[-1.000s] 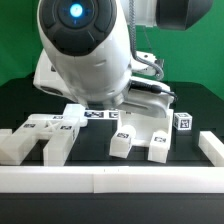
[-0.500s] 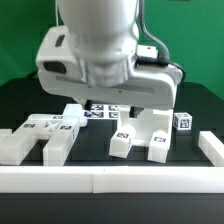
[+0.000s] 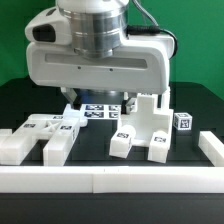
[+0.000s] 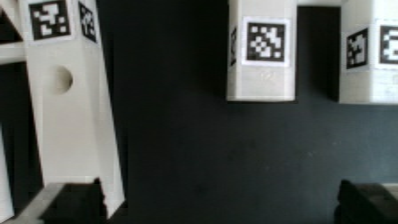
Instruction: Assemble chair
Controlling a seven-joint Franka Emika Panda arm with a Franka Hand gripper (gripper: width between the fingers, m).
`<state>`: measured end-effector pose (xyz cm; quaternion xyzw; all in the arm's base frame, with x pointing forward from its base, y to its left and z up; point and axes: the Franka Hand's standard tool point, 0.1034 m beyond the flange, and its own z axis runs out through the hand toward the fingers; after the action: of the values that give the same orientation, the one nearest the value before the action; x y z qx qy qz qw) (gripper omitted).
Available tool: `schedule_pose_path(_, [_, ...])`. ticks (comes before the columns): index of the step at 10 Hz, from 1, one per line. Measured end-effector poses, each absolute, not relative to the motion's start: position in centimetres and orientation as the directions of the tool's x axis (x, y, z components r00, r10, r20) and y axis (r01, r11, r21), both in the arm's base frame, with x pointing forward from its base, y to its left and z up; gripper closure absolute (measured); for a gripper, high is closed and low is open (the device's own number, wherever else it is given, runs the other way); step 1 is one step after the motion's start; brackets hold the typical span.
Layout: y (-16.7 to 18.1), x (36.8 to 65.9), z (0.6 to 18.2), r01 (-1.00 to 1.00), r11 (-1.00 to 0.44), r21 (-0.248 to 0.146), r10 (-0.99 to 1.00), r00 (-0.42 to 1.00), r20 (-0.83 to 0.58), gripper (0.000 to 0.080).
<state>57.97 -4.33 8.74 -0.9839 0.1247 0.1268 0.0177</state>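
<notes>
The chair's white parts lie loose on the black table. In the exterior view a wide slotted piece (image 3: 42, 136) lies at the left, with a tagged block (image 3: 73, 113) behind it. A legged piece (image 3: 146, 125) stands toward the right, and a small tagged cube (image 3: 183, 121) sits beyond it. The arm's broad hand (image 3: 96, 65) hangs above the middle and hides what is behind it. In the wrist view my gripper (image 4: 217, 204) is open over bare black table, with nothing between its fingertips (image 4: 71, 202). A long piece with a round hole (image 4: 68, 110) lies beside one fingertip. Two tagged pieces (image 4: 263, 55) (image 4: 372, 55) lie farther off.
A long white border rail (image 3: 110, 181) runs along the table's front edge, and another rail (image 3: 211, 148) stands at the exterior view's right. The marker board (image 3: 98, 112) lies flat under the hand. A green backdrop closes the far side.
The arm has turned, and its hand now faces the exterior camera squarely and sits higher in that view. The white parts have not moved, and the jaws stay wide.
</notes>
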Motion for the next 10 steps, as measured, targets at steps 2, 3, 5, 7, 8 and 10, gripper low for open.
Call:
schedule_pose_path(2, [-4.4,58.6,8.6,-0.247,-0.969,-0.004,-0.243,0.958,-0.15,0.015])
schedule_pose_path(3, [-4.6,58.3,8.5,-0.237,-0.971,-0.004,-0.234,0.959,-0.162,0.015])
schedule_pose_path(5, [-6.6,58.0,8.0,-0.18,-0.984,-0.005,-0.178,0.974,-0.144,0.015])
schedule_pose_path(7, [-8.3,57.3,7.2,-0.174,-0.985,-0.002,-0.171,0.974,-0.147,0.015])
schedule_pose_path(8, [-8.6,57.3,7.2,-0.18,-0.984,-0.003,-0.177,0.973,-0.147,0.015])
schedule_pose_path(10, [-8.3,57.3,7.2,-0.178,-0.984,-0.003,-0.175,0.973,-0.147,0.015])
